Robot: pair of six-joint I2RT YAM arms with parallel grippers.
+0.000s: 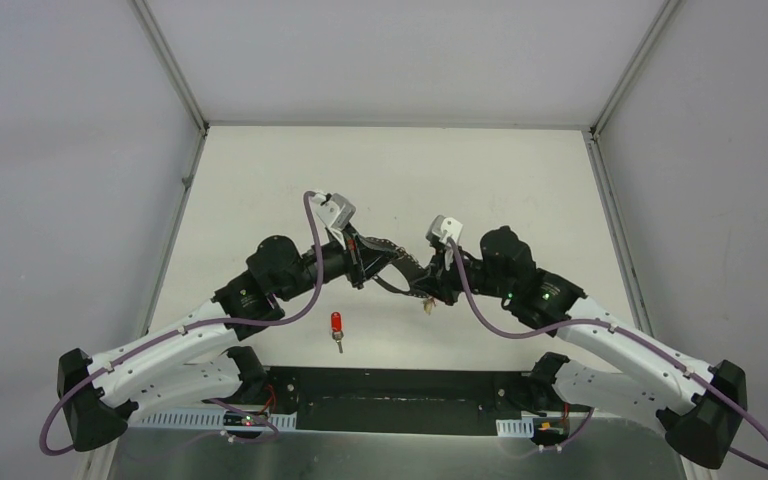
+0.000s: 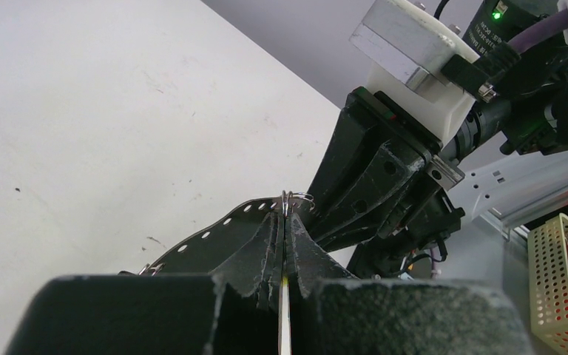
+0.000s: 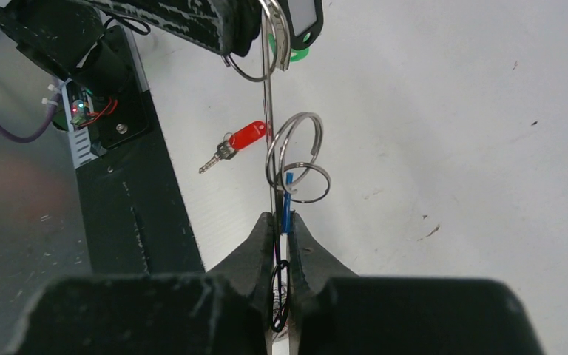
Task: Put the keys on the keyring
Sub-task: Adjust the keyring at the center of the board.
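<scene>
The keyring (image 3: 268, 111) shows edge-on as a thin grey wire stretched between both grippers. My left gripper (image 2: 285, 214) is shut on its far end, where a small split ring (image 2: 298, 197) sits at the fingertips. My right gripper (image 3: 281, 218) is shut on the near end, with a thin blue piece (image 3: 288, 194) pinched beside the wire. Two small split rings (image 3: 296, 148) hang on the wire just past my right fingertips. A green key head (image 3: 298, 53) peeks out by the left gripper (image 3: 214, 22). A red-headed key (image 1: 336, 325) lies loose on the table, also visible from the right wrist (image 3: 240, 139).
A black perforated strip (image 2: 214, 229) curves off beside my left fingers. The two grippers meet mid-table, left gripper (image 1: 385, 272) and right gripper (image 1: 422, 285). A black base plate (image 3: 137, 222) runs along the near table edge. A perforated cream basket (image 2: 562, 288) stands off the table.
</scene>
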